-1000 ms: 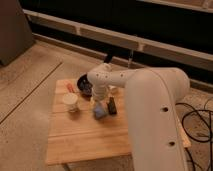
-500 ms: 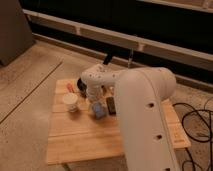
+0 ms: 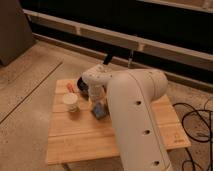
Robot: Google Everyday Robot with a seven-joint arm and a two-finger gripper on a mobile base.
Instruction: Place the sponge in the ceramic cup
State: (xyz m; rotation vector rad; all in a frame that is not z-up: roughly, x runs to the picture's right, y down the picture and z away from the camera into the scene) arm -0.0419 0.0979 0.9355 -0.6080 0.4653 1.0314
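The blue sponge (image 3: 100,110) sits low over the wooden table (image 3: 75,142), just right of the cream-white ceramic cup (image 3: 70,102). The cup stands upright near the table's left side. My gripper (image 3: 97,101) points down from the white wrist, directly above the sponge and touching or nearly touching it. The arm's large white body covers the table's middle and right.
A dark round bowl (image 3: 81,86) stands behind the cup, partly hidden by my wrist. A small orange object (image 3: 70,88) lies left of the bowl. Black cables (image 3: 197,122) trail on the floor at the right. A dark wall ledge runs behind the table.
The arm's bulk has swung left, hiding the black block. The sponge and the cup stay about where they were.
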